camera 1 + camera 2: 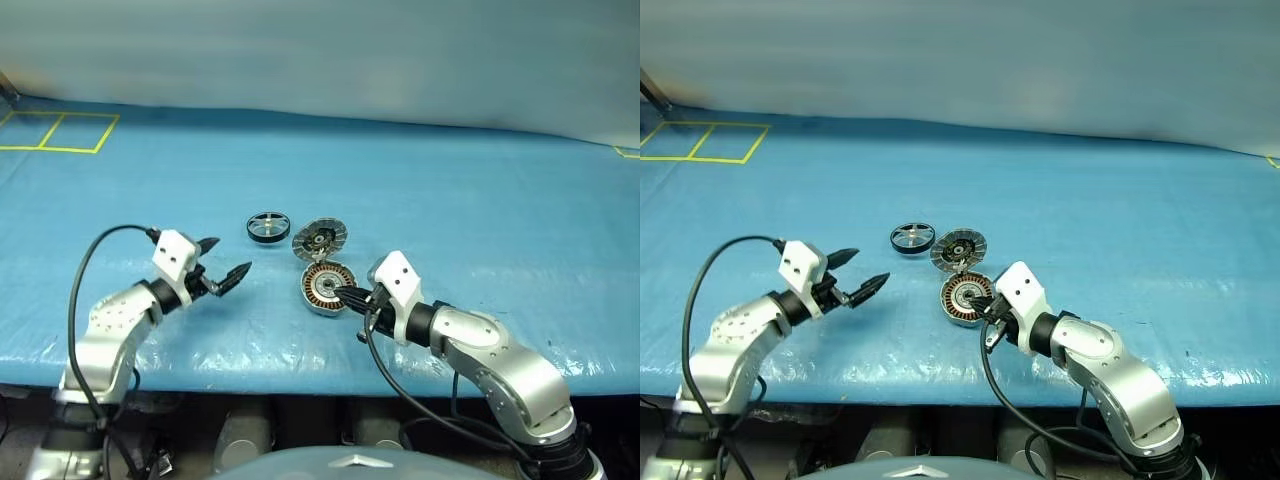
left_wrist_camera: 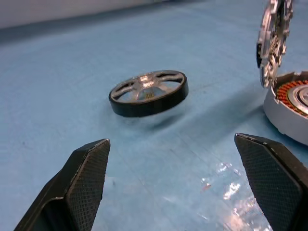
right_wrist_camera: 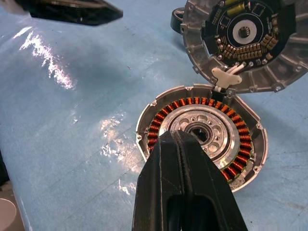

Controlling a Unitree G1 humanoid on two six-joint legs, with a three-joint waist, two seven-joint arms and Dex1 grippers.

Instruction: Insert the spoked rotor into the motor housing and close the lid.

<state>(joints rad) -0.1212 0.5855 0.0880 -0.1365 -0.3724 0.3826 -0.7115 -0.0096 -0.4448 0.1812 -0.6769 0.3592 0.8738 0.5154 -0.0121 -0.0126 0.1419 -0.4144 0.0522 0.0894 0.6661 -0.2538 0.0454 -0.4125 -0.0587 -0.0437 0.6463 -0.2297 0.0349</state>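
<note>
**Rotor on the blue sheet, housing open, nothing inserted yet**

I've got the spoked rotor (image 1: 267,227) lying flat on the blue-covered worktop (image 1: 450,200), black rim down, silver spokes catching the light. It sits alone, nothing touching it, just to the left of the lid (image 1: 319,239). The lid stands tilted up, hinged at the far edge of the motor housing (image 1: 326,287), its dark centre and radial ribs facing toward me. The housing rests open just in front of the lid, copper windings ringed round the central bearing, and no rotor inside.

My right end effector (image 1: 345,294) has its two black fingers pressed together, shut on nothing, with the tips over the near side of the housing's inner ring; whether they touch it, I can't tell. My left end effector (image 1: 222,262) is spread wide and empty, pointing toward the rotor from the near left, clear of it. Yellow tape lines (image 1: 60,132) mark the far left corner.
</note>
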